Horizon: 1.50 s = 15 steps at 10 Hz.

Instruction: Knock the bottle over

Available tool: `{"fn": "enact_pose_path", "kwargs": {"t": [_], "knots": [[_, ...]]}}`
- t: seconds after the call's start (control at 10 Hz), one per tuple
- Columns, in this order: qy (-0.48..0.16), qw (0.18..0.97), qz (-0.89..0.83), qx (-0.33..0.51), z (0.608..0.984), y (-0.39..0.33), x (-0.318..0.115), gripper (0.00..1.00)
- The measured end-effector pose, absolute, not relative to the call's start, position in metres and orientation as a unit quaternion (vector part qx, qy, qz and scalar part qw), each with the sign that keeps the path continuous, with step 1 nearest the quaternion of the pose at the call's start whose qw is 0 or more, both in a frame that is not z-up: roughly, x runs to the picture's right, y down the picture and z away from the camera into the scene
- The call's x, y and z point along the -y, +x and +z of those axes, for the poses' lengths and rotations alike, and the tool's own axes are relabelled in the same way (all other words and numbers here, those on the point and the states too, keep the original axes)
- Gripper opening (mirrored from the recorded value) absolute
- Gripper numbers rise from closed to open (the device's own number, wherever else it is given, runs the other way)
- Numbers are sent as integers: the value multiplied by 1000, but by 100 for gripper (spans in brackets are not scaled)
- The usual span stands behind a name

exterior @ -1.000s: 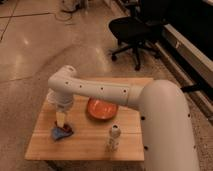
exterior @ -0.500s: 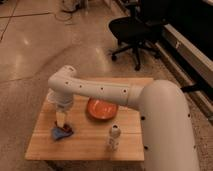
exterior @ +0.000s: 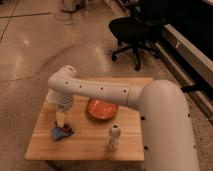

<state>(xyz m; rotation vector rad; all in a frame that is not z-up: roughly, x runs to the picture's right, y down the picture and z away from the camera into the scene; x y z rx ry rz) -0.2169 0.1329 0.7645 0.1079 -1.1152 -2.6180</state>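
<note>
Bottle (exterior: 114, 138) stands upright on the wooden desk (exterior: 82, 146), close to the near edge and a little right of the middle. Its rounded white top sits above a dark band at the neck and a pale body. Just beyond it, toward the far side, an orange bowl (exterior: 101, 109) rests on the desk, near the bottle but apart from it.

A thick white arm (exterior: 102, 90) comes in from the near right, crosses above the bowl and bends downward over the left part of the desk. At its end the gripper (exterior: 61, 121) points straight down, over the desk top and well to the left of the bottle, with the bowl lying between the two in the left-right direction. Whether the gripper is apart or together cannot be told from this view. Directly under it, at the left near part of the desk, lies a crumpled blue cloth (exterior: 61, 133); how near the gripper tip is to the cloth, and whether there is contact, is not certain.

Beyond the desk a glossy pale floor (exterior: 35, 45) spreads out, and a black office chair (exterior: 131, 29) on castors stands at the far right.
</note>
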Motion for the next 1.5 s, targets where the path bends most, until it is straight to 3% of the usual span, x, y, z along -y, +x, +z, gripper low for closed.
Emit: {"fn": "enact_pose_path", "kwargs": {"t": [0.8, 1.5], "knots": [[37, 146, -909, 388, 764, -217, -133, 75], [27, 209, -909, 360, 746, -140, -124, 75]]}}
